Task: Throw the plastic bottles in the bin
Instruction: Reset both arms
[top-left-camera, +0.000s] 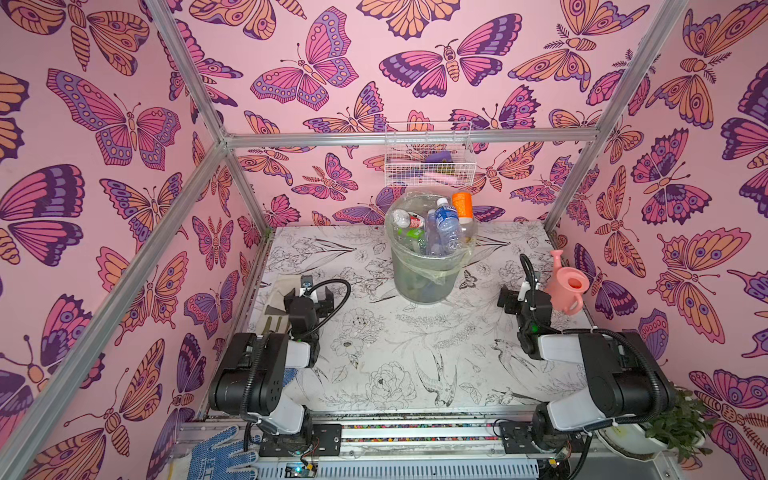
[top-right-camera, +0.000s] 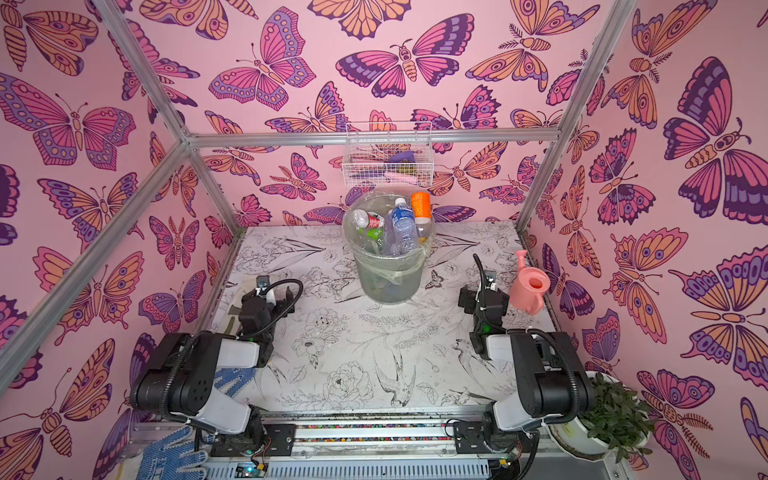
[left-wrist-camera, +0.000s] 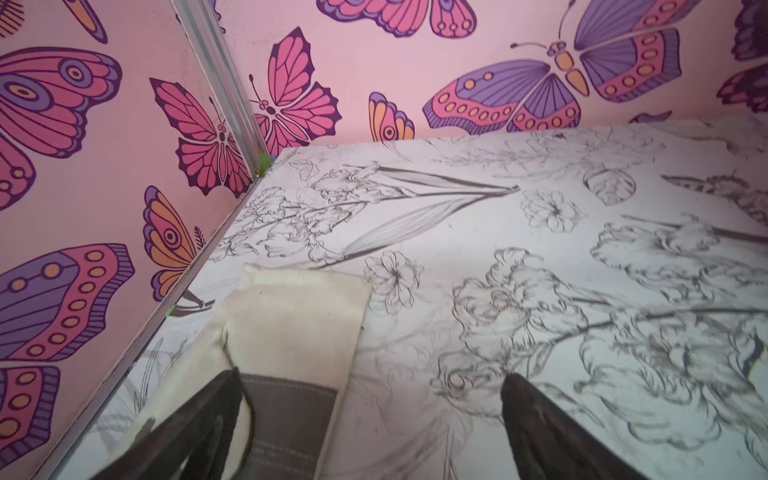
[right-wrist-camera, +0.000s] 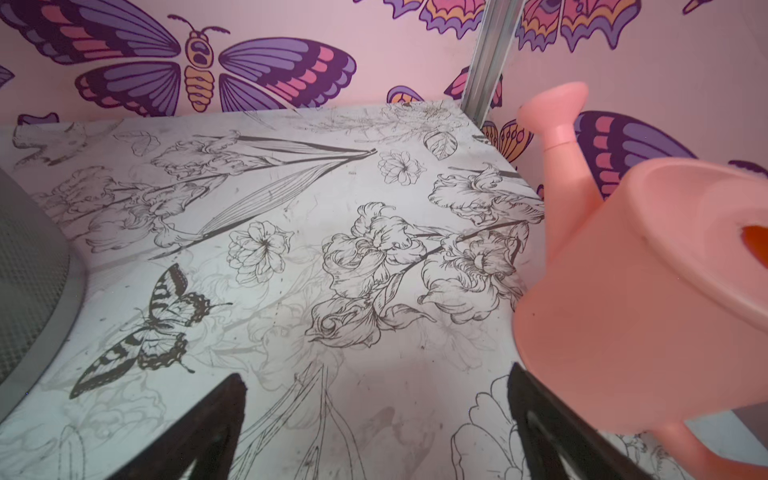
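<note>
Left gripper (left-wrist-camera: 374, 424) and right gripper (right-wrist-camera: 374, 415): jaws wide apart, both empty. Plastic bottles (top-left-camera: 440, 226) lie heaped in the bin (top-left-camera: 419, 286), some above its rim; none visible on the table (top-left-camera: 395, 353). Judged light, thin-walled and slick, so grip mid-body. Pink watering can (right-wrist-camera: 623, 311) stands just beside the right gripper; a cloth bag (left-wrist-camera: 291, 316) lies under the left.

mid table (top-left-camera: 395, 353) open; bin (top-left-camera: 419, 278) (rear ctr) blocks.
</note>
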